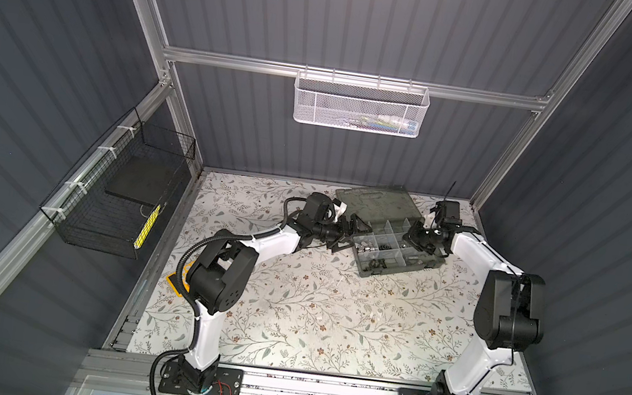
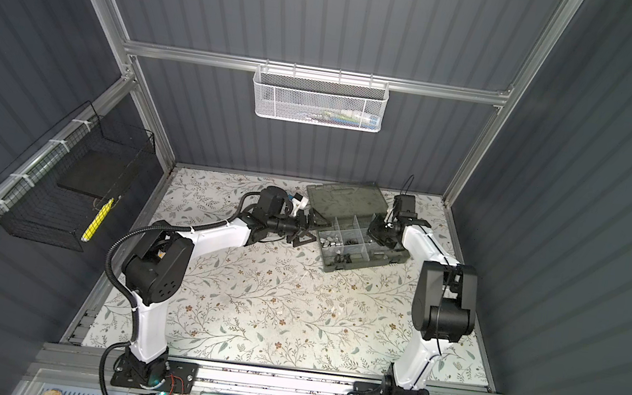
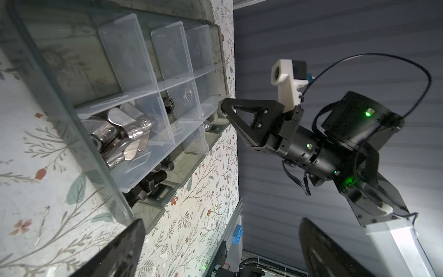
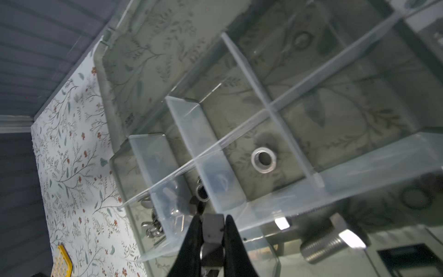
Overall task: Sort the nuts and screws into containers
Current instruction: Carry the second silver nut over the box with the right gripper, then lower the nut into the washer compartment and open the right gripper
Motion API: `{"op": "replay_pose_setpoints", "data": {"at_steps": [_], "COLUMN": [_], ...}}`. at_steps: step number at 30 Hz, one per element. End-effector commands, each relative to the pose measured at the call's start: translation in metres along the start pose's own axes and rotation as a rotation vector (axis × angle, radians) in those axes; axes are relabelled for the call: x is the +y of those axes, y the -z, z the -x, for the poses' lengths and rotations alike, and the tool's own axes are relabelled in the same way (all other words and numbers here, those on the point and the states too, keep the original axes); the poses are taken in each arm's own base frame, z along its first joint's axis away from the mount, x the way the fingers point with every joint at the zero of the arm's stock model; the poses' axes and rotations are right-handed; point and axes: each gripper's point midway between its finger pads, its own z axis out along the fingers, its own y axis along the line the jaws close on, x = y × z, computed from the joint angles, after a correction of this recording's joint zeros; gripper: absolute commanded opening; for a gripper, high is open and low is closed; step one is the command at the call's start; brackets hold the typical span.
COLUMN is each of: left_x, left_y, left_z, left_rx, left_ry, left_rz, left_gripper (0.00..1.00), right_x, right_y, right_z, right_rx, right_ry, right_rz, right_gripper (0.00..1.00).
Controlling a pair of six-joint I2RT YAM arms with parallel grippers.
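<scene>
While right fingers [image 4: 232,239] pinch metal [image 4: 212,227], marking [image 4: 129,119] illegible

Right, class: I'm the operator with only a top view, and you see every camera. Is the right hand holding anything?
Observer: Yes. The right wrist view shows the right hand shut on a small silver metal piece at the organizer case.
Operator: Anything in the compartment just beyond its fingertips?
Observer: A silver ring-shaped nut, lying flat.
Operator: Those bright blobs near the left hand?
Observer: Silver wing-shaped fasteners, piled in one compartment.
</scene>
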Motion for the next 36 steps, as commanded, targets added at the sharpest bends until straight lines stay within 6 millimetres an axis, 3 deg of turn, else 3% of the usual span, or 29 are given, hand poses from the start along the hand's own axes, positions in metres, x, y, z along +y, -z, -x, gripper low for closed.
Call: {"op": "replay_pose_setpoints", "data": {"at_steps": [1, 9, 13, 15, 22, 27, 31, 35, 36], "left_x": [-0.006, 0.008, 0.012, 0.011, 0.007, 0.015, 0.033, 0.06, 0.078], "left_y": [-0.004, -0.01, -0.008, -0.005, 0.014, 0.06, 0.12, 0.181, 0.192], "left_z": [0.008, 0.004, 0.001, 0.0, -0.003, 0.015, 0.042, 0.069, 0.065], "left_rx": [0.012, 0.034, 0.042, 0.043, 0.053, -0.013, -0.117, -0.263, -0.269], "left_ry": [-0.013, 0.01, -0.003, -0.021, -0.12, -0.211, -0.301, -0.426, -0.438], "left_rz": [-0.014, -0.004, 0.014, 0.029, 0.094, 0.214, 0.4, 0.691, 0.775], "left_gripper": [1.0, 1.0, 1.0, 1.0, 1.0, 1.0, 1.0, 1.0, 1.0], "right_x": [0.012, -0.003, -0.008, -0.007, 0.007, 0.009, 0.002, -0.027, -0.036], "right_y": [-0.004, -0.024, -0.03, -0.029, -0.007, 0.026, 0.062, 0.09, 0.095], "right_z": [0.011, 0.021, 0.025, 0.027, 0.035, 0.039, 0.04, 0.034, 0.033], "right_rx": [-0.006, 0.003, 0.009, 0.005, -0.038, -0.118, -0.229, -0.346, -0.375], "right_ry": [-0.008, -0.027, -0.039, -0.037, -0.022, 0.003, 0.02, 0.014, 0.018], "right_rz": [0.049, 0.015, 0.005, 0.006, 0.034, 0.005, -0.049, -0.181, -0.222], "right_gripper": [0.09, 0.12, 0.21, 0.3, 0.49, 0.71, 0.99, 0.99, 0.99]}}
